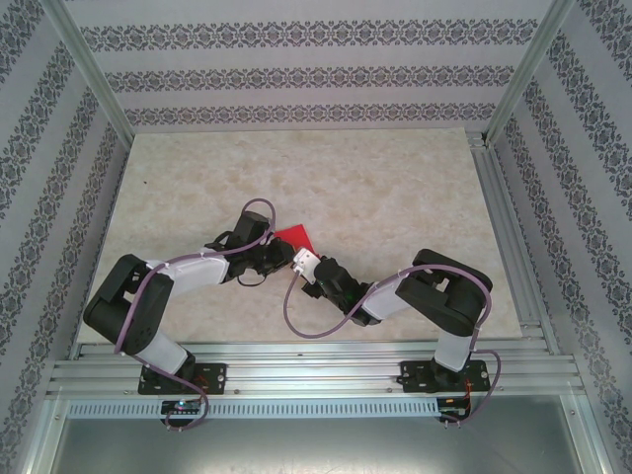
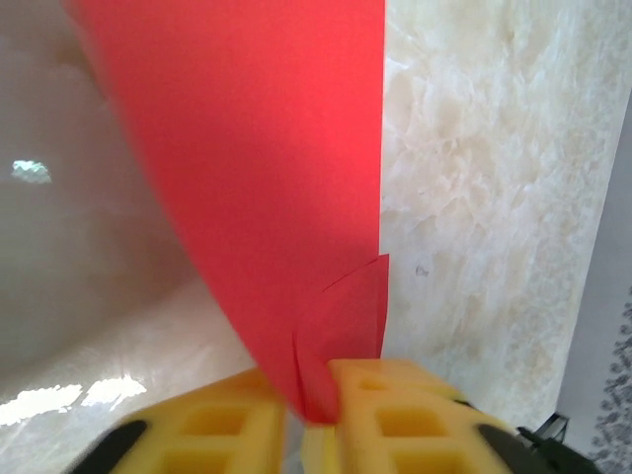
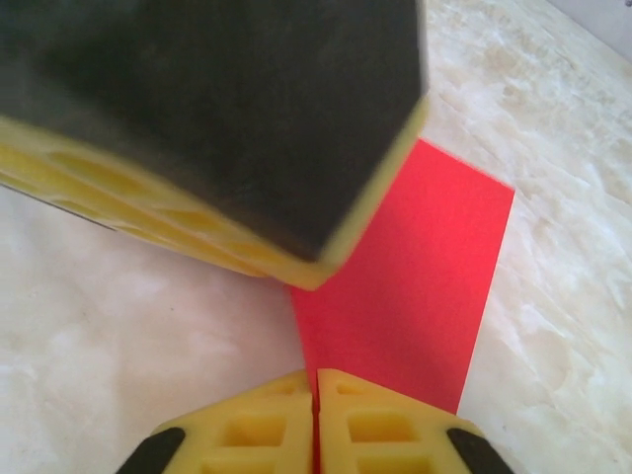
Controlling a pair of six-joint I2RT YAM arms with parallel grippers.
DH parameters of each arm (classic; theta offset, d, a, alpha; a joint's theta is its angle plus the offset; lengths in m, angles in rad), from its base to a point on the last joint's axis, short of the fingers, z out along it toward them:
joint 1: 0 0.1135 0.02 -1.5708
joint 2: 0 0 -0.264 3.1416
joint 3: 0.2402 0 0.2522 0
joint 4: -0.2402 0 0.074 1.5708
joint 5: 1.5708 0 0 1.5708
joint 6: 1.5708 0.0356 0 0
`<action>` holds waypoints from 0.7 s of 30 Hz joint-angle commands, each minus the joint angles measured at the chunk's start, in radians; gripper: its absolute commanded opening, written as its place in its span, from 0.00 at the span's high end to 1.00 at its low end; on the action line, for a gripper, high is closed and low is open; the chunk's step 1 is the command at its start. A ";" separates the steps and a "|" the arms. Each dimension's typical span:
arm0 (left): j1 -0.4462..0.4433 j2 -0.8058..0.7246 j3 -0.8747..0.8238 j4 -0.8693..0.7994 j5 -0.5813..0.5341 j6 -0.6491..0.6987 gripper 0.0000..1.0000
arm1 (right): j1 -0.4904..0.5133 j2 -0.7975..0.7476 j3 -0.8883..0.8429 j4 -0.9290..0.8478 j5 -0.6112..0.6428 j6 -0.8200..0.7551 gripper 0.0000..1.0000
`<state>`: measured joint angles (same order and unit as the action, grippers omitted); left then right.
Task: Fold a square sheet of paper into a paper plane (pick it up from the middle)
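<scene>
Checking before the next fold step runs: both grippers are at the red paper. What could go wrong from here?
1. The right gripper is shut on the paper, which also runs into the left gripper. If the arms pull apart, the paper could tear.
2. The paper buckles beside the left gripper, so a stray crease may set there.
3. The two grippers sit very close together and could bump.

Table [image 1: 395, 178]: pale marbled top, lying flat. Walls [image 1: 296, 69]: patterned bands, standing along its far, left and right edges. Rails [image 1: 316, 370]: metal, running along its near edge.
</scene>
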<state>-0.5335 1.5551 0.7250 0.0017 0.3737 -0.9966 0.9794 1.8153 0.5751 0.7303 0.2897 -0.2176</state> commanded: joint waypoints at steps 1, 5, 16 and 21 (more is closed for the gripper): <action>-0.011 -0.054 0.018 -0.031 -0.049 0.004 0.70 | -0.017 -0.009 -0.003 0.026 -0.058 0.071 0.94; -0.002 -0.091 0.021 -0.062 -0.093 0.023 0.54 | -0.061 -0.041 -0.042 0.073 -0.168 0.188 0.98; 0.019 -0.170 -0.025 -0.065 -0.165 0.068 0.28 | -0.181 -0.075 -0.074 0.132 -0.431 0.531 1.00; 0.019 -0.179 -0.058 -0.004 -0.141 0.090 0.29 | -0.200 -0.047 -0.052 0.129 -0.467 0.643 1.00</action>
<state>-0.5240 1.3922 0.6891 -0.0456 0.2329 -0.9466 0.7891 1.7596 0.5064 0.8200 -0.1104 0.3084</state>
